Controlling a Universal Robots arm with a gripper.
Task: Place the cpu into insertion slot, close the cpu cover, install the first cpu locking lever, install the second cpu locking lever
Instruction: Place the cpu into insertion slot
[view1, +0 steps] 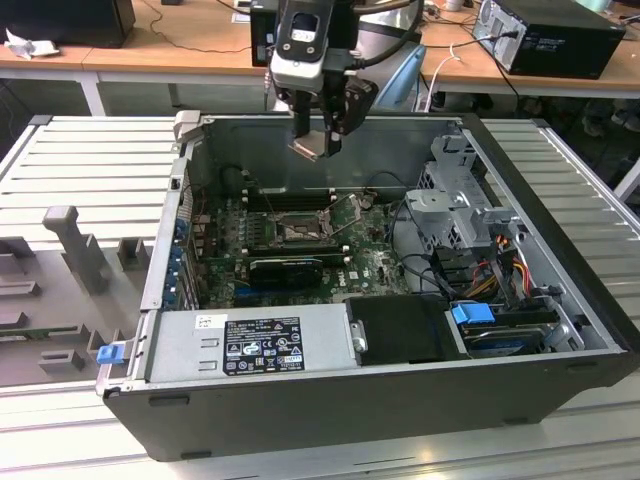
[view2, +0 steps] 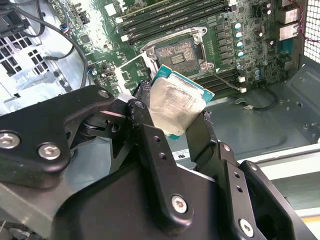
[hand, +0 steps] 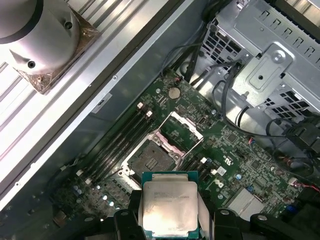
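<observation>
The black two-fingered gripper (view1: 318, 140) pinches the pale silver square cpu (view2: 177, 102) by its edges; the dark-framed square insertion slot (hand: 150, 159) lies well below, its hinged silver cpu cover (hand: 181, 131) raised; a skewed descent could bend the socket's contacts; a loose pinch could drop the chip.

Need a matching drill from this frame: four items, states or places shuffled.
1. pale silver square cpu
2. dark-framed square insertion slot
3. thin silver hinged cpu cover
4. grey metal power supply box

A. swung open
B. empty, on the green board
C. clamped between the black fingers
D. inside the case, along its near wall in the exterior view

Pairs: 1-C, 2-B, 3-A, 4-D
</observation>
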